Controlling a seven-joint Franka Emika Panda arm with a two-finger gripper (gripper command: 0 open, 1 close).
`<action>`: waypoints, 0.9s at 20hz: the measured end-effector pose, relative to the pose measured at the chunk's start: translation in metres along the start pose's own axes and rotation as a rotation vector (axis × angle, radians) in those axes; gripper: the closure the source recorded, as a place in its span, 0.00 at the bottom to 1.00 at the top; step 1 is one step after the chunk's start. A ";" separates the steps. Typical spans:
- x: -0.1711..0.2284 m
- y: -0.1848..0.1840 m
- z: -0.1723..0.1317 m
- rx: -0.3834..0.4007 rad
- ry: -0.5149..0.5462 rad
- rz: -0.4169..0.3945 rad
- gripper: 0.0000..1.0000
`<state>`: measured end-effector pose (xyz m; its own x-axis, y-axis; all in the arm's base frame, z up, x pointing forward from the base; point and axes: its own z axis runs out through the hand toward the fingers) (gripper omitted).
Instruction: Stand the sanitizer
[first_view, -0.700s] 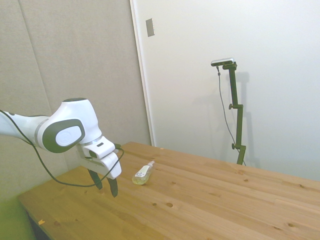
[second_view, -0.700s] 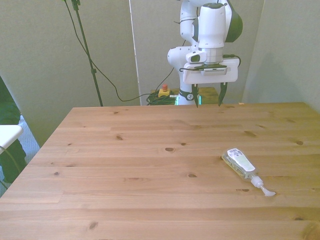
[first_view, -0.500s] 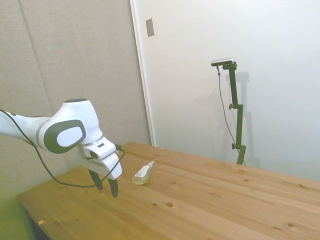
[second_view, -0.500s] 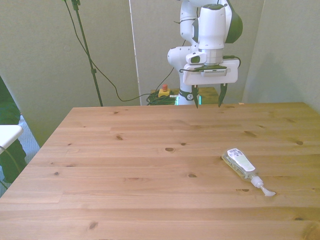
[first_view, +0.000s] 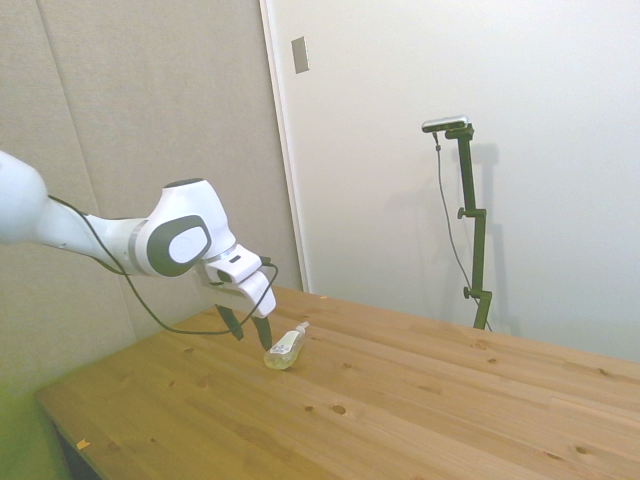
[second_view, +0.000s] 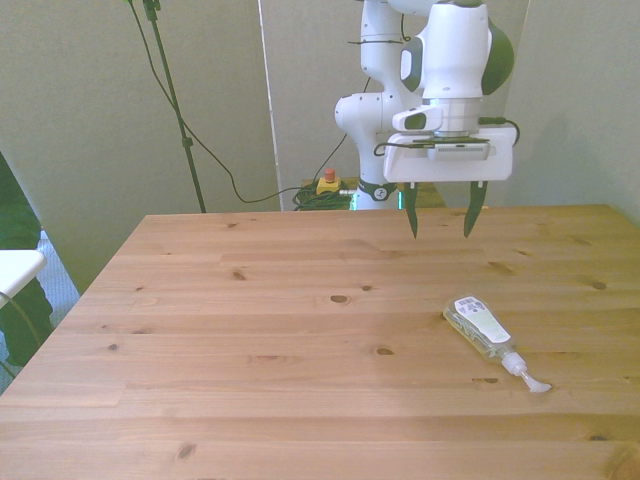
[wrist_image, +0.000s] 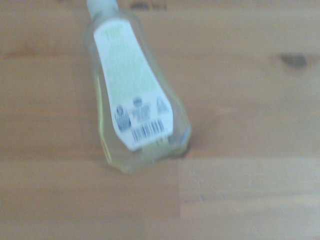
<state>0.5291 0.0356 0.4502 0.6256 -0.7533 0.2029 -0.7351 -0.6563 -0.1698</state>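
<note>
Slim clear plastic sanitizer bottle (second_view: 484, 331), yellowish liquid, white label, narrow white pump top: lies flat near the wooden table's (second_view: 250, 340) edge at the front view's right. Likely light, smooth, slippery; flat body sides best to pinch. Two-finger gripper (second_view: 440, 220) spread, hovering above, apart.

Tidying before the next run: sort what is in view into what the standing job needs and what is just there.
Needed for the job:
- small clear plastic sanitizer bottle with yellowish liquid and white pump top, lying on its side
- white arm's two-finger claw, open, above the table
- wooden table, where the bottle will stand

Just there:
- red and yellow button box on the wooden stand behind the table
</note>
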 end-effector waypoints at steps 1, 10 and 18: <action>0.004 -0.015 0.006 0.002 0.011 -0.001 0.00; 0.041 -0.121 0.062 0.038 0.036 -0.012 0.00; 0.050 -0.163 0.102 0.007 0.029 -0.028 0.00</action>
<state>0.7070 0.1008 0.3897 0.6383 -0.7329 0.2352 -0.7153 -0.6777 -0.1704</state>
